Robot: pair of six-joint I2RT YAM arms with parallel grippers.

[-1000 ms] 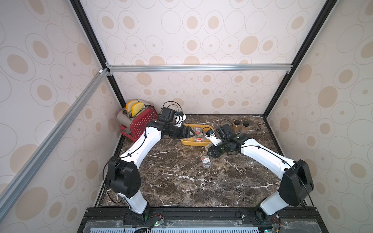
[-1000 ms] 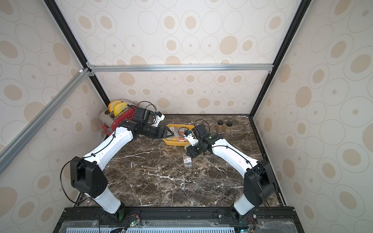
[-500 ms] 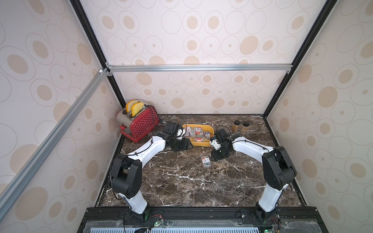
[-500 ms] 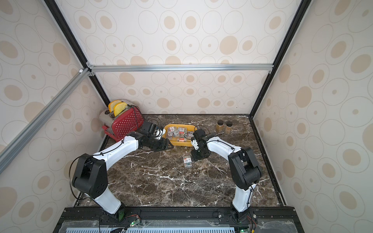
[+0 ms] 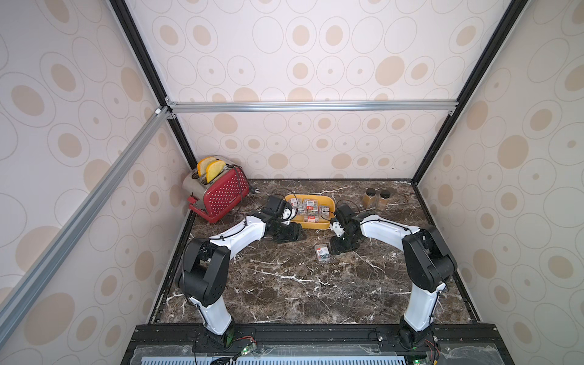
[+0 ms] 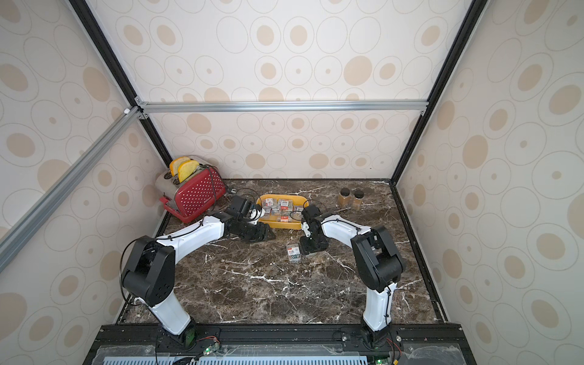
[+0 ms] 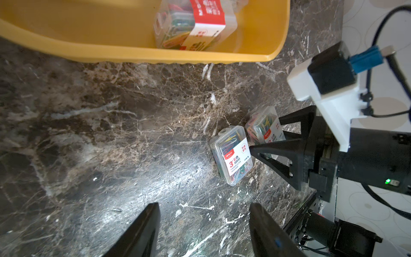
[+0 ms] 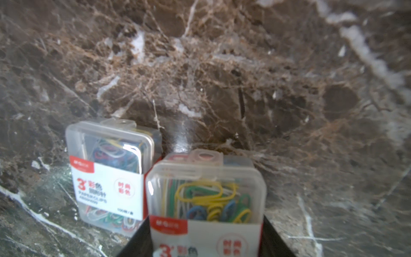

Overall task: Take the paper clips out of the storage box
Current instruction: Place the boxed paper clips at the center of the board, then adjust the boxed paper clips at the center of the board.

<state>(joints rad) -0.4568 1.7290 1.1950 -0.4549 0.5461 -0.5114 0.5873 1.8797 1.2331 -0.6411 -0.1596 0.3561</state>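
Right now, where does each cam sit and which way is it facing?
Both top views: high above the front edge, looking down and back; both arms, storage box, toaster, jars.
Left wrist: on the left arm, low, facing the table; left gripper open, right gripper beyond.
Right wrist: on the right arm, facing down; its fingers around the held clip box.
Both wrist views share the loose clip box.
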